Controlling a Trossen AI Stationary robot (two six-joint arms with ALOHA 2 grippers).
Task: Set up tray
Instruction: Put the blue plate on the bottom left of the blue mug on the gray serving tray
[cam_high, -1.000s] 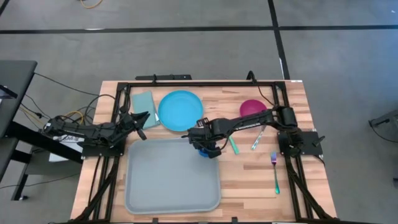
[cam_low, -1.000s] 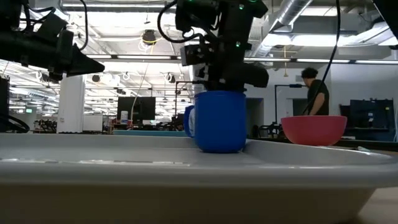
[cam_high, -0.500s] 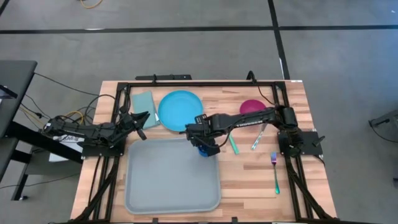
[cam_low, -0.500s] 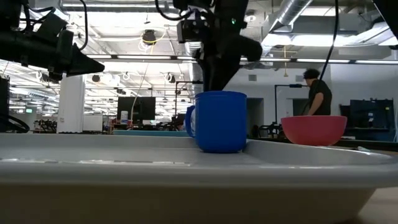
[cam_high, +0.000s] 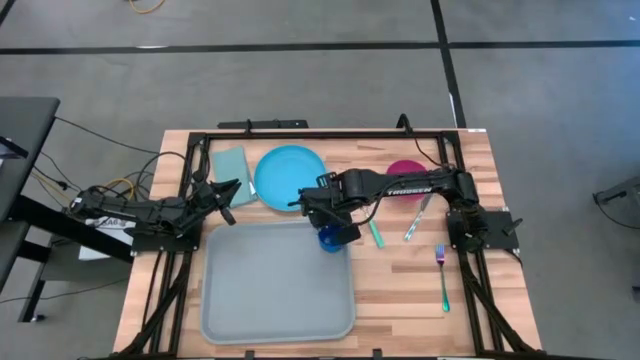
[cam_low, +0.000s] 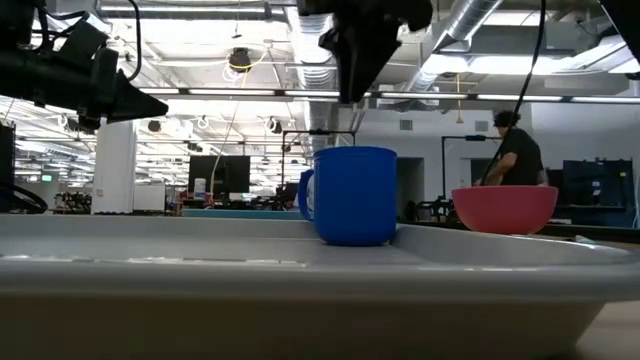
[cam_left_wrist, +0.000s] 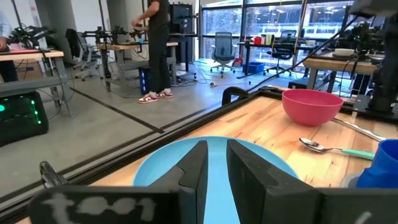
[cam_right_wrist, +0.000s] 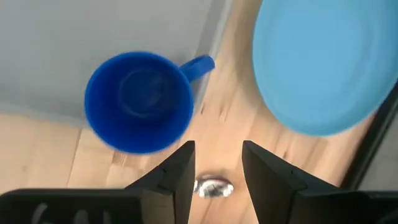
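Note:
A blue mug (cam_high: 330, 239) (cam_low: 352, 195) (cam_right_wrist: 140, 99) stands upright on its base in the far right corner of the grey-blue tray (cam_high: 270, 290) (cam_low: 300, 270), its handle pointing toward the plate. My right gripper (cam_high: 325, 213) (cam_low: 360, 60) (cam_right_wrist: 217, 168) hangs open above the mug, pointing steeply down, clear of its rim. My left gripper (cam_high: 232, 190) (cam_left_wrist: 216, 165) waits level at the table's left, beside the blue plate (cam_high: 290, 177) (cam_left_wrist: 155, 168), with a narrow empty gap between its fingers.
A teal napkin (cam_high: 229, 163) lies left of the plate. A magenta bowl (cam_high: 405, 172) (cam_low: 505, 208) stands at the far right. A teal-handled spoon (cam_high: 375, 232) (cam_left_wrist: 326, 147), another utensil (cam_high: 417, 220) and a fork (cam_high: 442, 275) lie on the wood right of the tray. A person stands in the room beyond.
My right gripper has risen straight up from the mug's rim, still pointing down, and now stands well clear above it. The mug has stayed upright in the same spot on the tray.

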